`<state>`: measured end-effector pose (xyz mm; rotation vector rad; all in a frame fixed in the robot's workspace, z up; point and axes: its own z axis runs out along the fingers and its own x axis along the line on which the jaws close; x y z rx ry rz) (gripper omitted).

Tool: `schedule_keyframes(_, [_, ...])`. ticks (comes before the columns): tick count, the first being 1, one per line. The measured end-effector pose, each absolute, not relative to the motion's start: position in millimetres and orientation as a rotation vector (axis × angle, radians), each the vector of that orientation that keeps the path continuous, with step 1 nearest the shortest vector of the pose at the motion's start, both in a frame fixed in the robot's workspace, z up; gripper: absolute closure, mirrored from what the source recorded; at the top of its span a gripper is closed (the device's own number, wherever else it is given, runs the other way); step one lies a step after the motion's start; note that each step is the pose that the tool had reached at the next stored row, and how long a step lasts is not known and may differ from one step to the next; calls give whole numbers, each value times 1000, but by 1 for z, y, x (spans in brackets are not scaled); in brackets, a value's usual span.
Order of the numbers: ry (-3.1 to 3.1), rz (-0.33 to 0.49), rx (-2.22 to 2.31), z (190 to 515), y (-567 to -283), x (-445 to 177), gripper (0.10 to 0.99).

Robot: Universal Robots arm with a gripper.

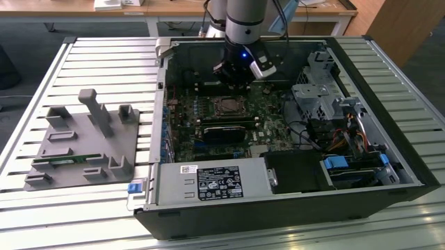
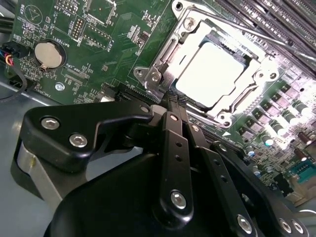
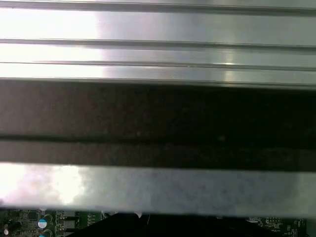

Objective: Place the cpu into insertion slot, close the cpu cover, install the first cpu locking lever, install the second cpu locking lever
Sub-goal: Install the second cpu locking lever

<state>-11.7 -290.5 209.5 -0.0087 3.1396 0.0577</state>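
The cpu (image 2: 211, 74), a flat square chip with a bright silver top, lies in the insertion slot (image 1: 215, 102) on the green board inside the open computer case. The cpu cover (image 2: 167, 54), a silvery frame, lies flat around the chip. A thin metal lever rod (image 2: 256, 37) runs along the socket's far side. My gripper (image 2: 175, 106) has its black fingers pressed together, their tips just off the socket's near corner; I see nothing between them. In the exterior view my gripper (image 1: 235, 83) hangs low over the board, just behind the socket.
A black rectangular block (image 1: 226, 133) sits in front of the socket. Long memory slots (image 2: 276, 19) and a coin battery (image 2: 49, 54) flank it. The drive cage (image 1: 320, 96) and cables stand at the exterior view's right, and a grey fixture plate (image 1: 83, 140) at its left.
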Motion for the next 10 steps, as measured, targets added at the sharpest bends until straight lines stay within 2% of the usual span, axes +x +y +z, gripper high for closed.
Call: schedule_keyframes(10, [3140,58,-9,210,-296,-12,980])
